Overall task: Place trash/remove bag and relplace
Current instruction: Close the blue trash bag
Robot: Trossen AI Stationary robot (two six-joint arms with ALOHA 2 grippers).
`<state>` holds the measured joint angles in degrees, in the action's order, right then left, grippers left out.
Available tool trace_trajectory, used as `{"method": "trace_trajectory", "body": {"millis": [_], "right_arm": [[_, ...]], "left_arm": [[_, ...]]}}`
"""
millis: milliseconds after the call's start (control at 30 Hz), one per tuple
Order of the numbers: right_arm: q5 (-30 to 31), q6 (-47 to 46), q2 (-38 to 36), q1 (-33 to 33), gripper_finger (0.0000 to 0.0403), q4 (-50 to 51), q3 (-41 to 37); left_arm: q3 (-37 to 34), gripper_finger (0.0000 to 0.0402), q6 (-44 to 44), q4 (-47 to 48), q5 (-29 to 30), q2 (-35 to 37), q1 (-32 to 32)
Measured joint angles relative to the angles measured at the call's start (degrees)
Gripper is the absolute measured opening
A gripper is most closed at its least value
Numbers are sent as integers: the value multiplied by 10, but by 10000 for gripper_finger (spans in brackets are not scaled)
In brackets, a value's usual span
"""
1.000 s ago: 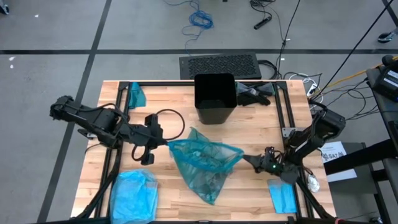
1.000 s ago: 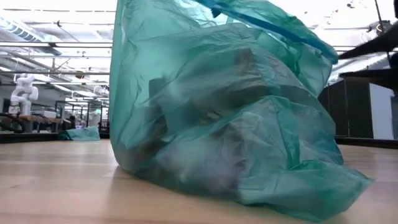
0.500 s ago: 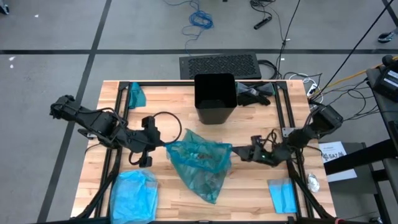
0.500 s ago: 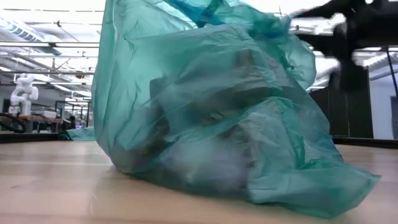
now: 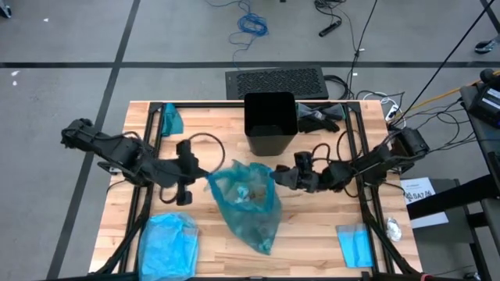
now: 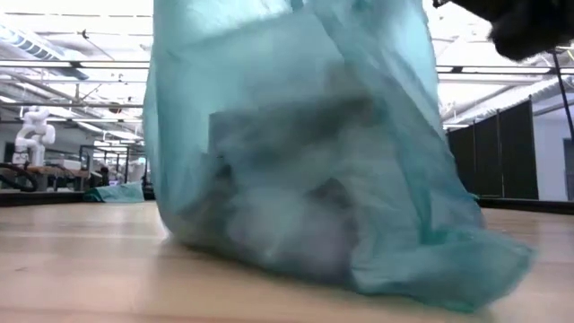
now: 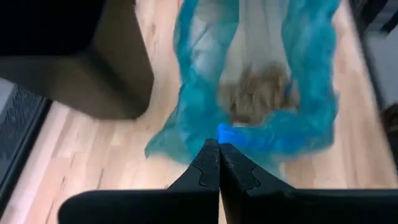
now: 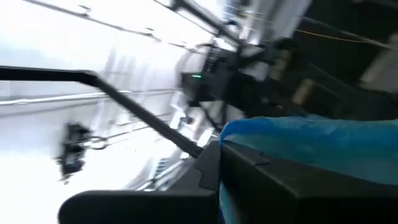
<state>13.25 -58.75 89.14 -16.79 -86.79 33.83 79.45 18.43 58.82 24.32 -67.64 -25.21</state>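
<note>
In front of the black bin [image 5: 270, 123] the teal-green bag [image 5: 245, 204] stands on the table [image 5: 312, 234], held up by its rim from both sides. The left gripper [image 5: 201, 180], fingers pressed together, pinches the rim. The right gripper [image 5: 283, 178] looks clamped on the opposite edge. Brown trash [image 7: 258, 98] sits inside. If either thin pinch slips, the bag could sag and spill.
</note>
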Motion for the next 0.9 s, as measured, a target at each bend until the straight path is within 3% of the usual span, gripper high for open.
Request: {"method": "trace_trajectory", "body": {"millis": [100, 167, 333, 500, 600, 667, 800, 900], "right_arm": [[-44, 9, -25, 17, 0, 38, 41], [-79, 16, -51, 31, 0, 120, 76], [-141, 101, -127, 60, 0, 472, 216], [-177, 146, -149, 85, 0, 700, 335], [-206, 171, -142, 98, 0, 686, 394], [-243, 190, -145, 106, 0, 662, 441], [-223, 190, -140, 116, 0, 839, 494], [-220, 155, -99, 121, 0, 848, 487]], "left_arm": [[13, 0, -39, -64, 8, 24, 0], [19, 0, -80, -128, 8, 38, 0], [39, 0, -180, -286, -53, 52, 0], [59, 0, -125, -199, -9, 52, 0], [83, 0, -186, -328, -83, 44, -2], [106, 0, -234, -356, -92, 44, -9], [115, 0, -204, -222, -17, 53, -7], [112, 0, -199, -224, -16, 35, 10]]}}
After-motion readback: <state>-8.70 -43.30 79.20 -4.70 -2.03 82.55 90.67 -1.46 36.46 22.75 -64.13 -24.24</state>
